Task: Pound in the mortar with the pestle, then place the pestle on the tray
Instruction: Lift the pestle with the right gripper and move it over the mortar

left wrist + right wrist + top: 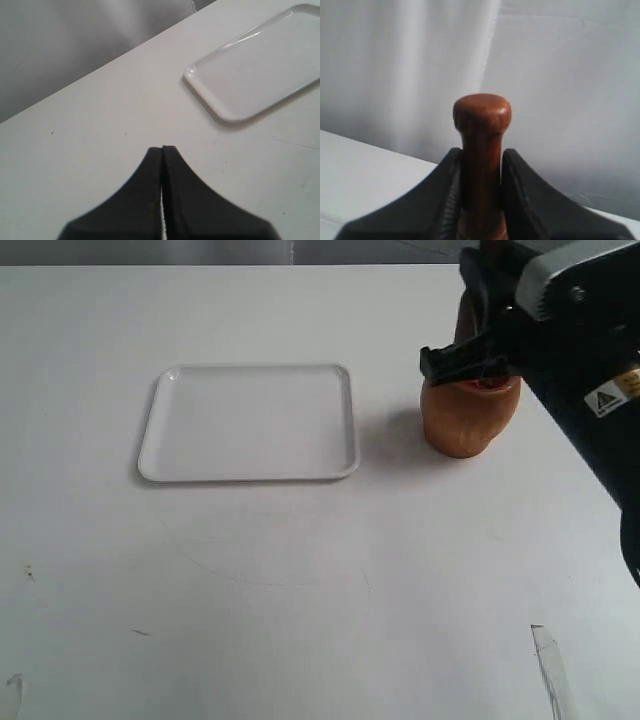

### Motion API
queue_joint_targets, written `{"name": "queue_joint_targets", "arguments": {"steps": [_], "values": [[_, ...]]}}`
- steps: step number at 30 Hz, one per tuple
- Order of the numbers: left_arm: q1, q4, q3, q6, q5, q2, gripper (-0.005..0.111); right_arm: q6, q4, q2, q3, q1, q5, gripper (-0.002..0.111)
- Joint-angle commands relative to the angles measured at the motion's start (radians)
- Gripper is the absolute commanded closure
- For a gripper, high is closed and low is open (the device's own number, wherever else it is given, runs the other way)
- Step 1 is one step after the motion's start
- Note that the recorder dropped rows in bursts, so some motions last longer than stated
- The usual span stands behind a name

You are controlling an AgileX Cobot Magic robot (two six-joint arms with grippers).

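Observation:
The brown wooden mortar [462,420] stands on the table at the right, its reddish mouth partly covered by my right arm. My right gripper [481,160] is shut on the thin handle of the reddish-brown pestle [482,130], whose knob sticks out past the fingers. In the exterior view a piece of the pestle [466,328] shows above the mortar behind the right gripper [470,360]; its thick end is hidden. The white tray [345,420] lies left of the mortar with nothing on it. My left gripper [162,148] is shut on nothing, above bare table near a corner of the tray [200,85].
The table [300,580] is white, with faint marks and a strip of clear tape [548,660] near the front right. The right arm's black body [590,380] fills the upper right corner. A grey wall runs behind the table's far edge.

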State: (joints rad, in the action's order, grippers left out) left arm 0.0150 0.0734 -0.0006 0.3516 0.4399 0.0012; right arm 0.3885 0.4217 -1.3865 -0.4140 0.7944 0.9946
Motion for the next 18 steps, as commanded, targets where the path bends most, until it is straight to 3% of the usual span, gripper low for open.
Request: {"name": "queue_joint_targets", "arguments": {"steps": [1,10,18], "values": [[-0.008,-0.007,0.001,-0.008,-0.003,-0.001,0.107,-0.148,0.067,-0.084,0.01,-0.05,0.16,0.108],[-0.008,-0.007,0.001,-0.008,-0.003,-0.001,0.107,-0.187,0.025,-0.333,-0.01,-0.128,0.226,0.108],[-0.008,-0.007,0.001,-0.008,-0.003,-0.001,0.107,-0.146,-0.077,-0.391,-0.104,-0.146,0.226,0.108]]}}
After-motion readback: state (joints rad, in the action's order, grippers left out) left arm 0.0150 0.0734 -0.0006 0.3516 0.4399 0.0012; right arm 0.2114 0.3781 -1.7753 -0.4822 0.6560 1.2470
